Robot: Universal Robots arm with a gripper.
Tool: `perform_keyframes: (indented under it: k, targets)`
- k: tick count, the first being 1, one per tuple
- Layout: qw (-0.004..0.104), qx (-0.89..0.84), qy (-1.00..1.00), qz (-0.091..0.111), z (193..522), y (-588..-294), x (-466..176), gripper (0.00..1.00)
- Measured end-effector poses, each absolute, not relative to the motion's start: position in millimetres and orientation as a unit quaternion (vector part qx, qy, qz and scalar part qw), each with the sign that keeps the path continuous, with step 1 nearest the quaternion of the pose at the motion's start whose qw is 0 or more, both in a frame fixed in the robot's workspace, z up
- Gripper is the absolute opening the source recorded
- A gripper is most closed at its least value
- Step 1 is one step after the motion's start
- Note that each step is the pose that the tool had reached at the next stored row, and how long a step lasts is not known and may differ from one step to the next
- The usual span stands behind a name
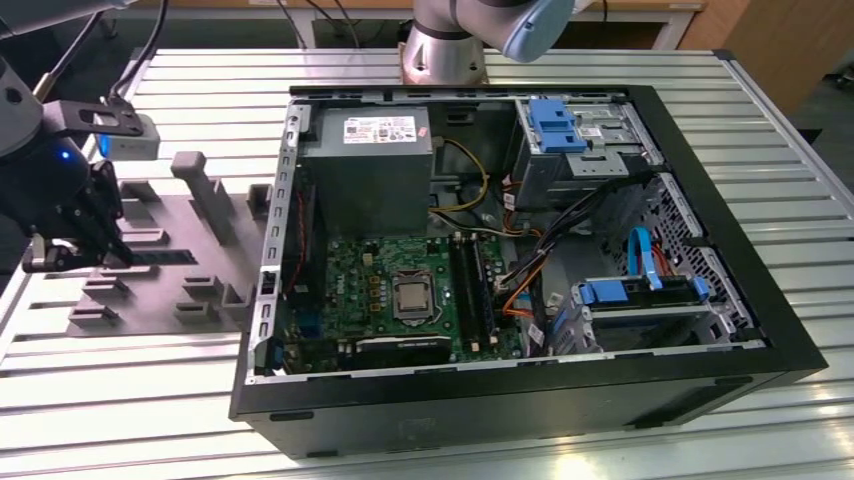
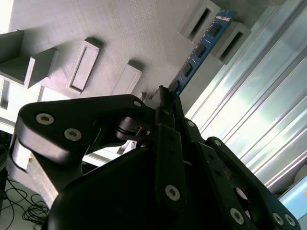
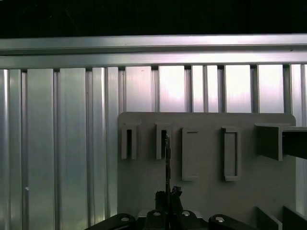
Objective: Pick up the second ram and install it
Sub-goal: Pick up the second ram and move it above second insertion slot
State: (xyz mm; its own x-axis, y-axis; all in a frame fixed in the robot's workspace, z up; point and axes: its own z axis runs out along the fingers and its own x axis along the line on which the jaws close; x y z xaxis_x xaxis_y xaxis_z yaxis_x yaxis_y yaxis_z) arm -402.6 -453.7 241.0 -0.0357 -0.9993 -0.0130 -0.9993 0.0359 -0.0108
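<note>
The end effector (image 2: 165,98) is clamped on one end of the second ram (image 2: 201,48), its fingers closed against both faces of the blue-green board. From there the stick runs edge-up over the grey holder block (image 2: 120,28). Its far end sits between two raised slots near the block's edge, though I cannot tell whether it rests in them. Past the block lies the ribbed metal worktop (image 3: 62,143). The open computer case (image 1: 534,410) stands just beside the block, on the exterior view's right.
</note>
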Motion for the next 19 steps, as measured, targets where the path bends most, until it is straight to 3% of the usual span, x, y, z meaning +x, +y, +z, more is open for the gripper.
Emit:
perform_keyframes:
  k: [19]
  targets:
    - [0.008,-0.694,0.72,0.001,247.3,-453.6,-402.6,0.14]
